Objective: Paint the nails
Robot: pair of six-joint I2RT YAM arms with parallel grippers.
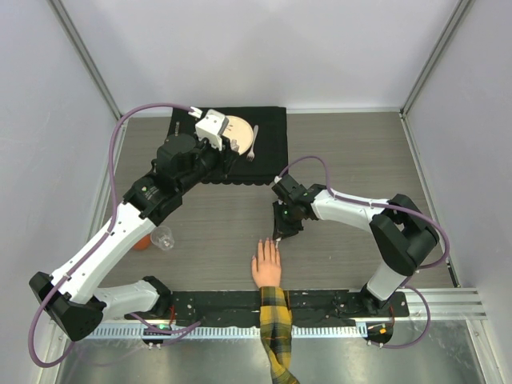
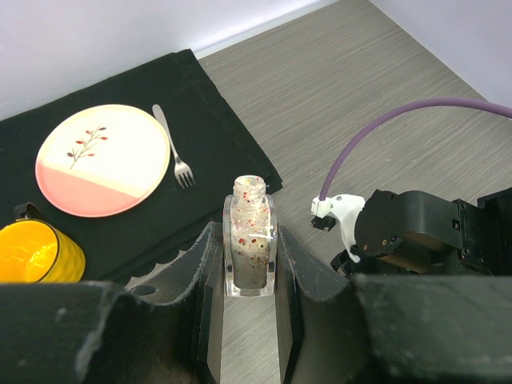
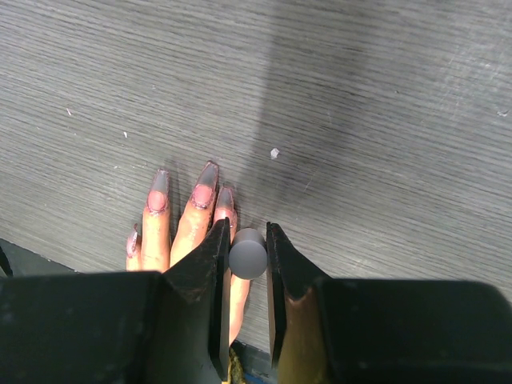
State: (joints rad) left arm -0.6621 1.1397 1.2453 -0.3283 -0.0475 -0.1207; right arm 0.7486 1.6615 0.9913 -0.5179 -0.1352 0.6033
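Top view: two arms, one flesh-coloured hand (image 1: 266,264), one plaid sleeve (image 1: 276,328). The hand lies flat on the table (image 1: 360,152), fingers pointing away from the arm bases. The right arm (image 1: 352,210) is bent at the elbow and reaches in toward the hand. The right gripper (image 1: 279,234) points down just beyond the fingertips. The left arm (image 1: 120,232) stretches far beyond the hand and to its left, ending over one black mat (image 1: 272,128). On the mat are one plate (image 1: 238,132) and one fork (image 1: 254,142). One clear cup (image 1: 164,238) and one orange object (image 1: 142,242) sit left of the hand, touching or nearly so.

Left wrist view: the left gripper (image 2: 250,260) is clamped on one open glitter bottle (image 2: 250,236), which stands upright between the jaws with no cap. Behind it are the same mat, plate and fork, plus one yellow mug (image 2: 32,252). Part of the right arm and one purple cable (image 2: 376,132) show at right. The hand is out of this view.

Right wrist view: the right gripper's jaws are closed on one small round cap (image 3: 248,254), seen end-on. It sits just to the right of the hand's fingers. Four nails (image 3: 206,186) are visible, pinkish and pointed, just left of the jaws. Any fifth is hidden under the gripper. Whether anything touches a nail cannot be told.
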